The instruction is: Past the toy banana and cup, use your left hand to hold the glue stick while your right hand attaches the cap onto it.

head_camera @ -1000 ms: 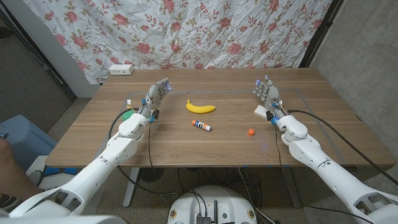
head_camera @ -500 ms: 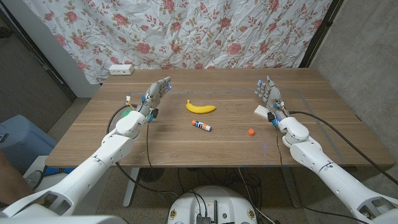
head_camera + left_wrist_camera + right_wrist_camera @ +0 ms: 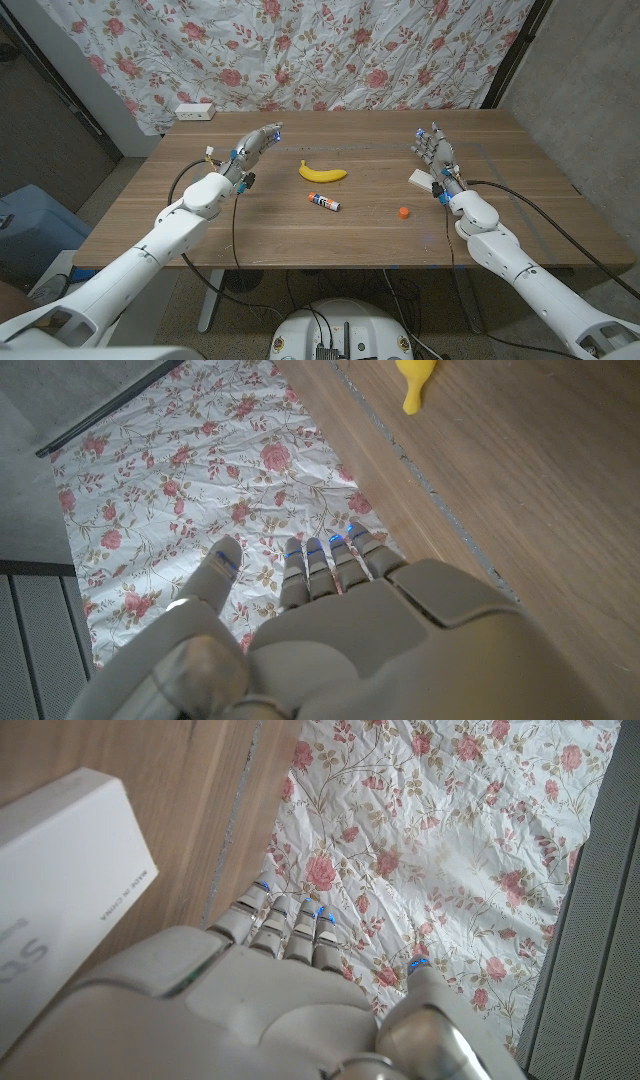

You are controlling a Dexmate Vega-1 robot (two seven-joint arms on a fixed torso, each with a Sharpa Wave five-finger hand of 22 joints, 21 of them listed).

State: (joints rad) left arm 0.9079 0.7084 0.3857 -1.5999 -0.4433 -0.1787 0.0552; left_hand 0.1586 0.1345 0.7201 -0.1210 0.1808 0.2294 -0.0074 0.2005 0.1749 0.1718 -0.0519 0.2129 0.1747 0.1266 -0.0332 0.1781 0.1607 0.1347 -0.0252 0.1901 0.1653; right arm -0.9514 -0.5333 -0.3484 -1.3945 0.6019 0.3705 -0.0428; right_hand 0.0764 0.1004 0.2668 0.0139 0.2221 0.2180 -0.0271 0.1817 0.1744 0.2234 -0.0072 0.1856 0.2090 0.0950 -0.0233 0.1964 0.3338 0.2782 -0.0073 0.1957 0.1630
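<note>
Since the earlier frames the left hand (image 3: 256, 143) has tipped forward and reached a little farther over the table (image 3: 300, 235), towards the toy banana (image 3: 322, 173); the right hand (image 3: 435, 152) has barely shifted. Both hands are released, fingers extended and apart, grasping nothing and touching none of the things. The glue stick (image 3: 323, 203) lies on its side near the table's middle, just in front of the toy banana and apart from it. Its small orange cap (image 3: 403, 212) sits separately on the wood to the right, between the glue stick and the right arm. A white box (image 3: 421, 179) lies just beside the right hand; its print is cut off in the right wrist view. A green object behind the left forearm is mostly hidden.
</note>
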